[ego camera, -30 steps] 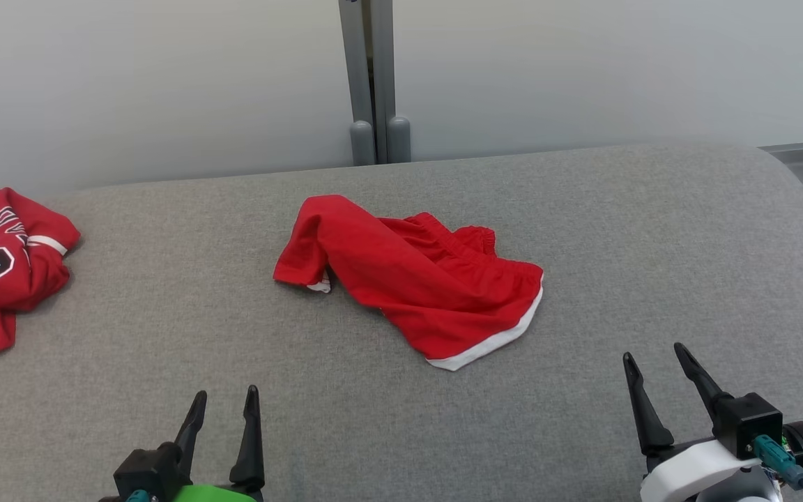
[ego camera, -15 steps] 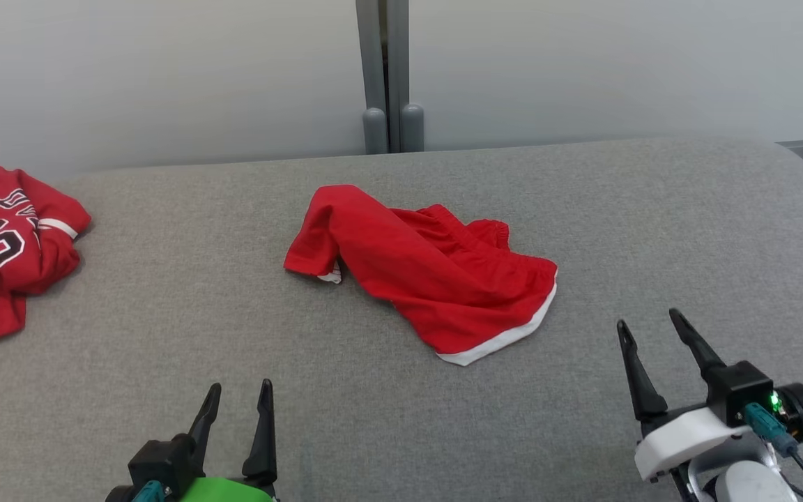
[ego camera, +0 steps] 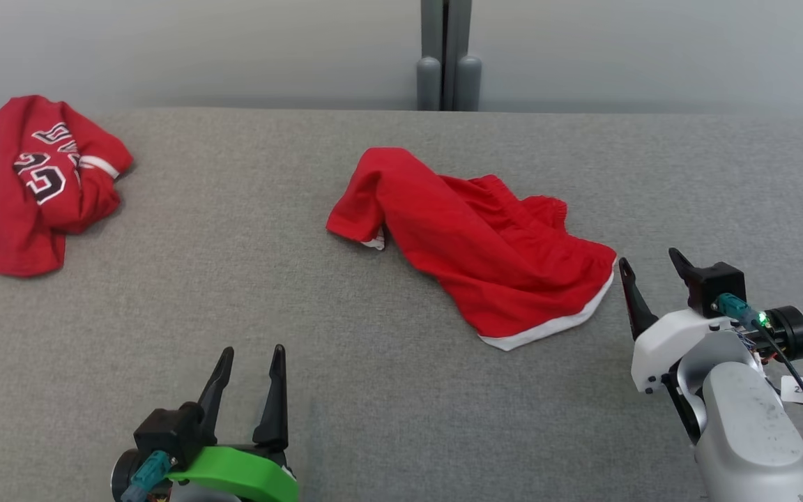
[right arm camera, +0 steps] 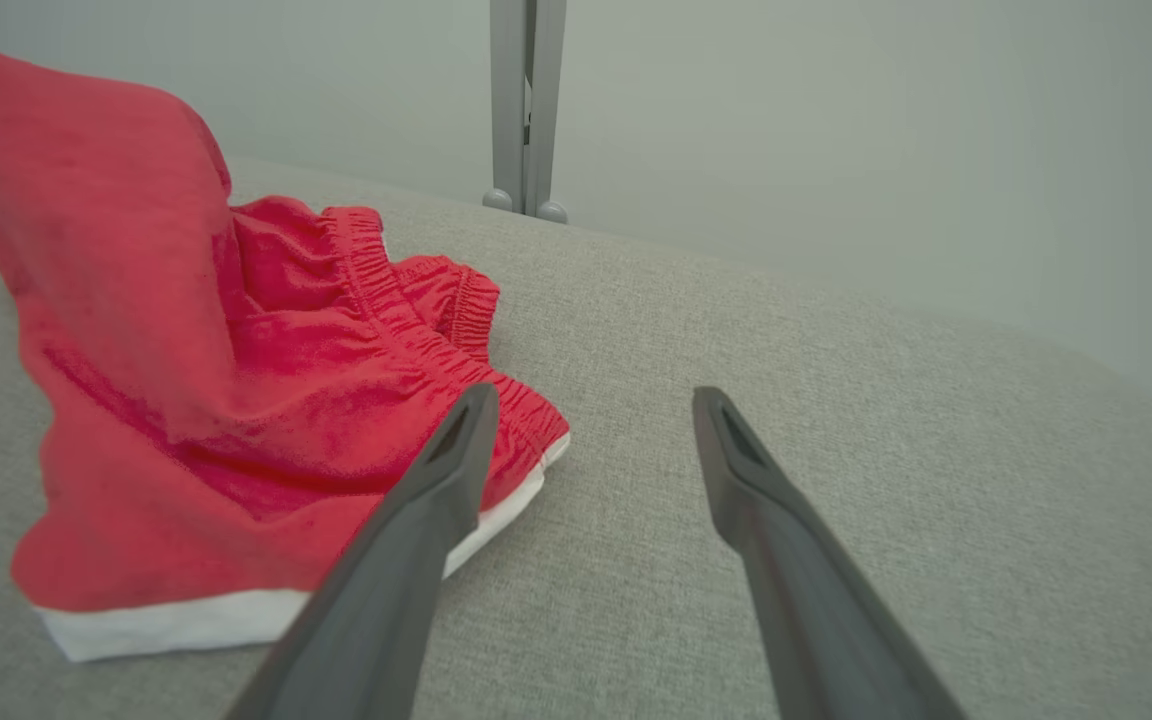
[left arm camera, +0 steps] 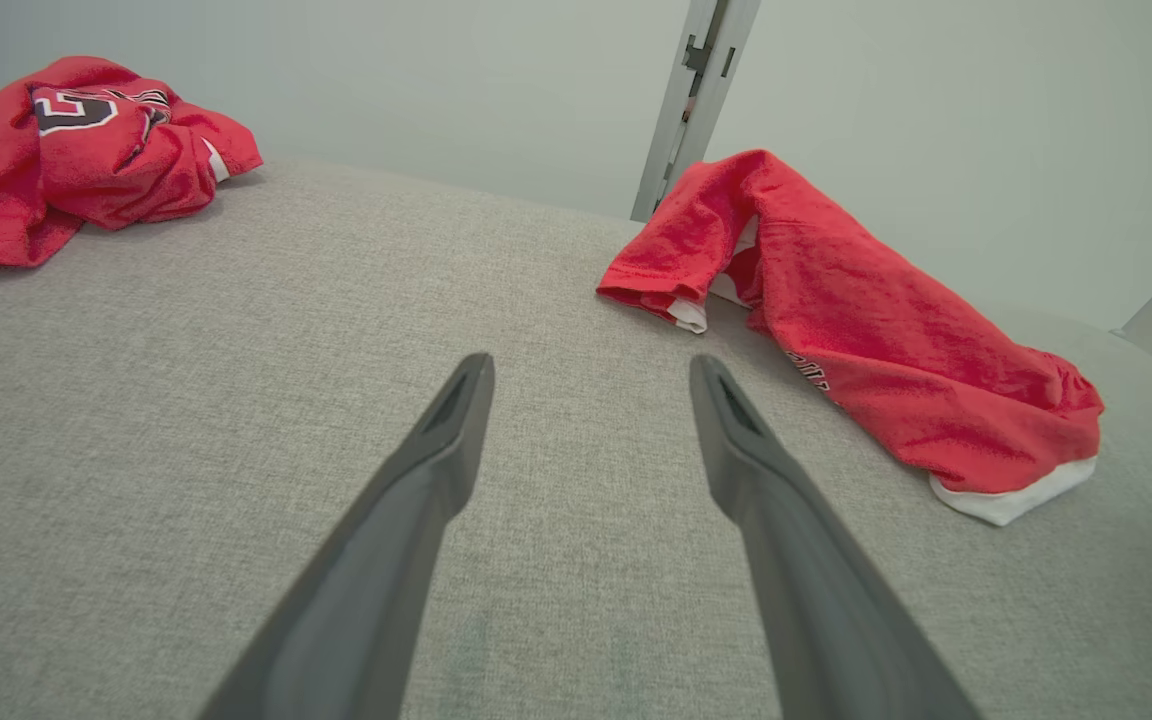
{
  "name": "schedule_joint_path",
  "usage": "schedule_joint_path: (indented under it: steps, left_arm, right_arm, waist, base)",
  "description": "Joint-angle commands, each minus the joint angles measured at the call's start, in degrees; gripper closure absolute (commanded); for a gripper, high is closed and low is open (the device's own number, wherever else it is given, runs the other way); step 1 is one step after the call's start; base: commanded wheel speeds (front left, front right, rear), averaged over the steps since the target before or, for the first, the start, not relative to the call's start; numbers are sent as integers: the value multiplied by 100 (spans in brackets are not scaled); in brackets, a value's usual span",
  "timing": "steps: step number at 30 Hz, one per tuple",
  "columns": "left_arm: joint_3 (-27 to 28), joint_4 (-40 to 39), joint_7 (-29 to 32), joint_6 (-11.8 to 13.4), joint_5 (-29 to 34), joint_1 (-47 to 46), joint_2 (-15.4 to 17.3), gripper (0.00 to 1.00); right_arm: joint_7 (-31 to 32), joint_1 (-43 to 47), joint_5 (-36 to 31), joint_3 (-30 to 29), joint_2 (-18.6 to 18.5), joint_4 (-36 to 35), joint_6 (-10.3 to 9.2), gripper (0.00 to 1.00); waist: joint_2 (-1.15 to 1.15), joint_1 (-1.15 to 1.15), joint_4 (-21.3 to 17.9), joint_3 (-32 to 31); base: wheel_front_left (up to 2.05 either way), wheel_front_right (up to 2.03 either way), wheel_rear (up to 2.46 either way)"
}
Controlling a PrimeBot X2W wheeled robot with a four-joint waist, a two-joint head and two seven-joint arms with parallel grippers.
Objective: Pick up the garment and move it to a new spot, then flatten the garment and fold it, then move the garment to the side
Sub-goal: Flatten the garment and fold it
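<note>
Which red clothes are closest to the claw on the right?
The red shorts with the white hem: the right claw is just beside them. The lettered red jersey lies far left.

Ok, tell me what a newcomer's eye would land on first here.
The crumpled red shorts with a white hem, lying in the middle of the grey surface, stand out first. A second red garment with black-and-white lettering is bunched at the far left edge. The open right hand is close beside the shorts' hem; the open left hand is at the lower left.
</note>
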Motion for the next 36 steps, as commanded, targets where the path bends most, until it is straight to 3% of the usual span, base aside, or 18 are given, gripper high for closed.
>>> schedule_joint_path:
  steps: [1, 12, 14, 16, 17, 18, 32, 36]
  left_arm:
    - [1, -20, 3, -13, -22, -101, 16, 0]
    - [-43, -60, 3, 34, -148, -253, 15, 0]
    - [-40, -66, 3, 46, -152, -251, 15, 0]
    - [-14, -69, 3, 65, -142, -240, 15, 0]
    - [6, -70, 3, 68, -133, -235, 15, 0]
    - [15, -70, 3, 69, -115, -235, 15, 0]
    - [81, -83, 3, 84, -83, -114, 15, 0]
    - [91, -92, 3, 81, -75, -77, 15, 0]
  right_arm:
    - [29, -126, -72, -78, -30, 147, -6, 0]
    - [248, -991, 173, -472, -31, 1946, -6, 0]
    - [270, -1089, 178, -444, -24, 2171, -6, 54]
    - [234, -1192, 190, -406, -21, 2339, -6, 78]
    - [187, -1266, 215, -380, -20, 2398, -6, 96]
    - [124, -1337, 216, -366, -23, 2430, -6, 100]
    - [-265, -2580, -312, -1012, -623, 1841, -6, 100]
    - [-285, -3060, -444, -1171, -580, 1488, -6, 100]
  waist:
    - [-1, 0, 322, 302]
    - [-1, 0, 702, 604]
    - [-1, 0, 700, 610]
    - [-1, 0, 673, 601]
    - [-1, 0, 650, 592]
    - [-1, 0, 623, 581]
    - [-1, 0, 305, 331]
    - [-1, 0, 262, 260]
  base:
    - [0, 0, 0]
    - [0, 0, 0]
    - [0, 0, 0]
    - [0, 0, 0]
    - [0, 0, 0]
    - [0, 0, 0]
    - [0, 0, 0]
    - [0, 0, 0]
